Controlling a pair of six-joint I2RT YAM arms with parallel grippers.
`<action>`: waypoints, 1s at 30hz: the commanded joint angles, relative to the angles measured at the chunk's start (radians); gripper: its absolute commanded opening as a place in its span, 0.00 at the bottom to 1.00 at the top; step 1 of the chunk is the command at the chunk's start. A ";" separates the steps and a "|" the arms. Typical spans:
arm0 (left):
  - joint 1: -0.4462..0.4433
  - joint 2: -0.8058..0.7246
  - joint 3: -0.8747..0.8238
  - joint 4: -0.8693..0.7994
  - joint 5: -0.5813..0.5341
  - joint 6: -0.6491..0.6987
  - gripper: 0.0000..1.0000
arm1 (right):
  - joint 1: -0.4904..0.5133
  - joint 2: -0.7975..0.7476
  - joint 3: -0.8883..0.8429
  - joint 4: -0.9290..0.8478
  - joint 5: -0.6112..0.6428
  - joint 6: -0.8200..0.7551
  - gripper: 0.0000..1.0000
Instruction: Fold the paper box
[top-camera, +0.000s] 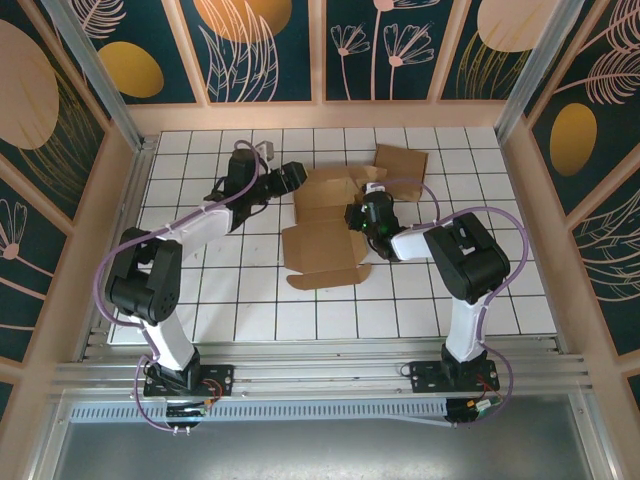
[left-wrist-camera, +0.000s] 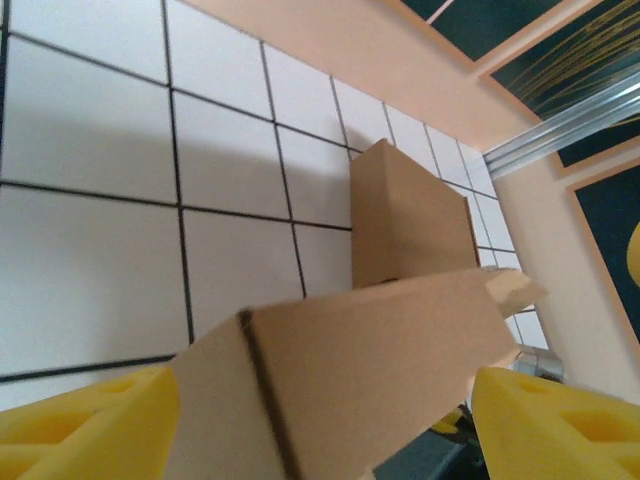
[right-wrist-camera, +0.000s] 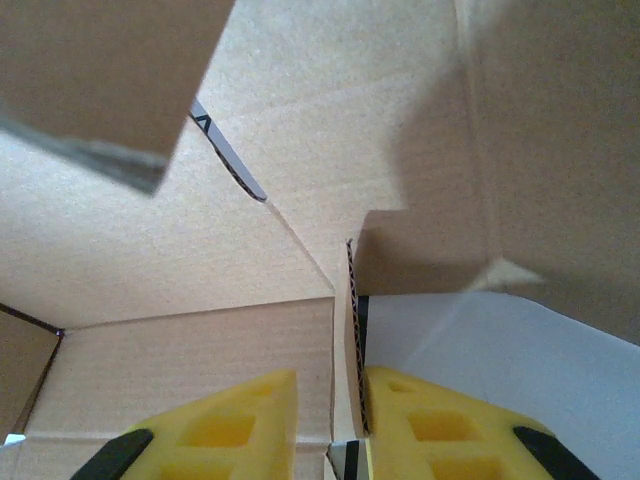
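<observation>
The brown paper box lies unfolded and partly raised on the white tiled table. My left gripper is at the box's left edge. In the left wrist view its yellow fingers stand wide apart and open, with a cardboard flap lying between them. My right gripper reaches into the box from the right. In the right wrist view the right gripper is partly open around an upright cardboard wall, seen edge-on against the right finger. Box panels surround it.
The tiled table is ringed by a low peach wall with aluminium posts at the back corners. Another box flap sticks out toward the back right. Open tiles lie in front of the box.
</observation>
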 joint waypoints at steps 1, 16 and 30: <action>-0.005 -0.016 -0.029 0.001 -0.070 -0.040 0.78 | 0.012 0.005 -0.007 0.037 0.014 -0.014 0.25; -0.009 -0.115 -0.122 0.099 -0.061 -0.007 0.78 | -0.111 -0.451 -0.213 -0.034 -0.124 -0.150 0.74; -0.215 -0.408 -0.276 0.040 -0.178 0.180 0.66 | -0.398 -0.219 0.051 -0.151 -0.694 -0.426 0.87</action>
